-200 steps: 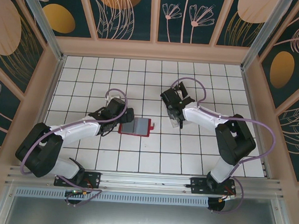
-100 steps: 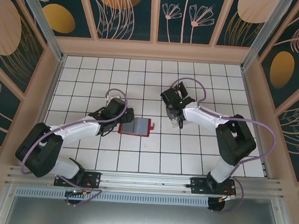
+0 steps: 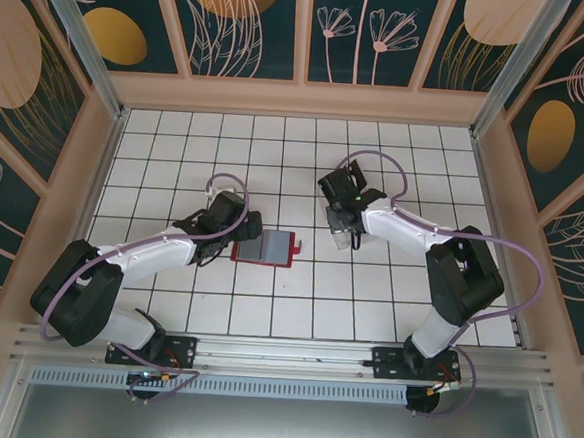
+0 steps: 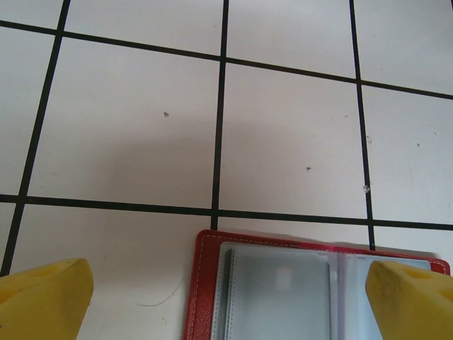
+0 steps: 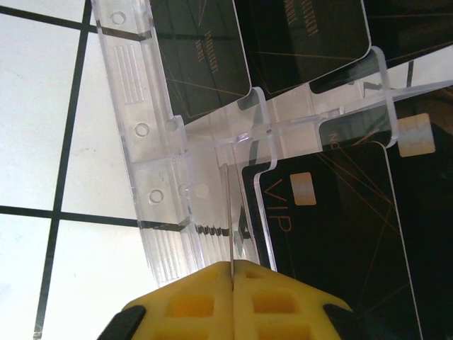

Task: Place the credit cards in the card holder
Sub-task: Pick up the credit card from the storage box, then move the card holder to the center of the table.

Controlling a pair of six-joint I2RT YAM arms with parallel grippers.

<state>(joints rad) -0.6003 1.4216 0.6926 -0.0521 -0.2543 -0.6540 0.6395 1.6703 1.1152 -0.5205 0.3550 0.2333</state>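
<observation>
- Top view: the left gripper (image 3: pixel 239 228) is waiting at the left edge of the card holder (image 3: pixel 267 247), which is lying open on the table. The right gripper (image 3: pixel 343 228) is hanging over the clear tray (image 3: pixel 348 245).
- Left wrist view: the jaws are standing wide apart, grasping nothing, with the card holder (image 4: pixel 318 290) just ahead of them.
- Right wrist view: the jaws are clenching a thin edge, seemingly one credit card (image 5: pixel 229 212), while other cards (image 5: pixel 340 234) are lying in the clear tray (image 5: pixel 152 142). With such a narrow grip, the credit card may be slipping, or catching a divider and dragging the tray.

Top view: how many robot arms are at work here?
2. The left arm reaches to the red wallet from its left; the right arm bends over a clear tray, its tool shut on what looks like a thin card. None seems hidden.
</observation>
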